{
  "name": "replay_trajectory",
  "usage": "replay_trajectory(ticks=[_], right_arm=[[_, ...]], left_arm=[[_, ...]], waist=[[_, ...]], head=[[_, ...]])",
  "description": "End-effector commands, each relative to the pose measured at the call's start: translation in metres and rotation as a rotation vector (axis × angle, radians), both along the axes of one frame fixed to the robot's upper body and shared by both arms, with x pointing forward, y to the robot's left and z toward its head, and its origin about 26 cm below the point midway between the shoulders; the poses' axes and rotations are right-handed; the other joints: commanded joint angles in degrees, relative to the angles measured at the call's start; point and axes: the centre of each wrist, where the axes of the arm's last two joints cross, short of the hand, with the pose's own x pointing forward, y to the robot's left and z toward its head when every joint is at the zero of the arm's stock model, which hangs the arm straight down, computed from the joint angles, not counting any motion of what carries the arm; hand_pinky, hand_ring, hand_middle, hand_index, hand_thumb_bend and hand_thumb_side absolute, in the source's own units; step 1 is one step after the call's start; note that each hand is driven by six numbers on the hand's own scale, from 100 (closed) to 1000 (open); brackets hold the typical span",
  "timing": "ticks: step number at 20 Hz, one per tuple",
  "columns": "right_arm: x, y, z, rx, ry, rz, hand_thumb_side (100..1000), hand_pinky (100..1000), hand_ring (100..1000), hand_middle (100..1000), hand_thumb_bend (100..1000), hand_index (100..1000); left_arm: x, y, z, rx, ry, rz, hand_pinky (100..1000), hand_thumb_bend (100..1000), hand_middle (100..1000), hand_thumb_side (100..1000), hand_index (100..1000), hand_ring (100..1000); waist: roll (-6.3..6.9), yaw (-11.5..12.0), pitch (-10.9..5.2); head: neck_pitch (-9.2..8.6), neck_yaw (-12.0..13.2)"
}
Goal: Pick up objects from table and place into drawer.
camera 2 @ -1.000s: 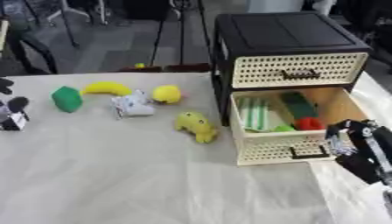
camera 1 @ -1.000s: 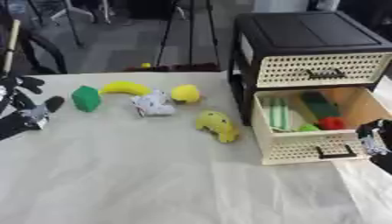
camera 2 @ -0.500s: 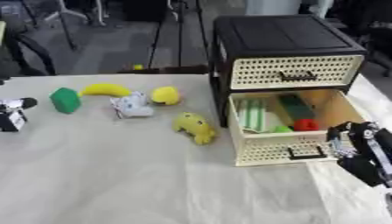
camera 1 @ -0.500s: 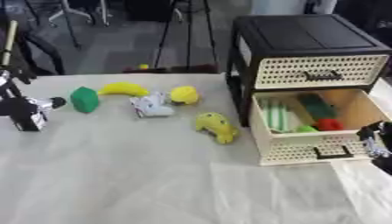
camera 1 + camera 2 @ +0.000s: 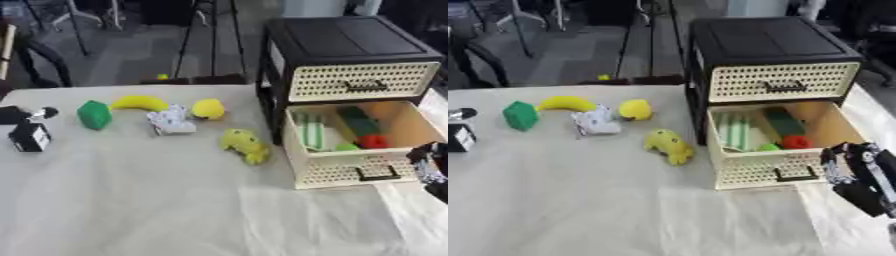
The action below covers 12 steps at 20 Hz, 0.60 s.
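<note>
Where white cloth (image 5: pixel 157 200) covers table, grey floor (image 5: pixel 122 55) behind; right hand (image 5: pixel 859 172) fingers curled, empty.

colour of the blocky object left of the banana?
Green. The block sits left of the banana; clearest in the right eye view.

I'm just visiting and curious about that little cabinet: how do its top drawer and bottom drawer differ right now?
The top drawer is pushed shut, while the bottom drawer is pulled out toward the robot. Nothing can be seen inside the top drawer; the bottom drawer shows green things and a small red thing. The robot's right hand is by the bottom drawer's front corner, away from the top drawer. Both have cream perforated fronts with dark handles.
</note>
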Motion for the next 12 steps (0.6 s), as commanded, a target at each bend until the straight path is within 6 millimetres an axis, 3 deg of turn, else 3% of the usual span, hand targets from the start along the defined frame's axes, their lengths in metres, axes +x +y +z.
replay_trajectory(ticks=[1, 5, 12], right_arm=[[0.003, 0.000, 0.013, -0.012, -0.036, 0.017, 845, 100, 100, 100, 100, 604], [0.005, 0.002, 0.017, -0.014, -0.050, 0.026, 831, 100, 100, 100, 100, 605], [0.006, 0.002, 0.021, -0.016, -0.065, 0.023, 847, 100, 100, 100, 100, 605]], left_arm=[[0.001, 0.015, 0.003, -0.002, -0.033, 0.079, 569, 906, 717, 649, 802, 601], [-0.002, 0.027, -0.004, -0.009, -0.066, 0.164, 573, 941, 718, 657, 805, 604], [-0.007, 0.041, 0.001, 0.030, -0.127, 0.251, 586, 963, 713, 643, 803, 607]], waist=[[0.02, -0.4, -0.21], [0.07, -1.6, 0.90], [0.09, -2.5, 2.52]], head=[[-0.42, 0.4], [-1.43, 0.7], [-2.26, 0.8]])
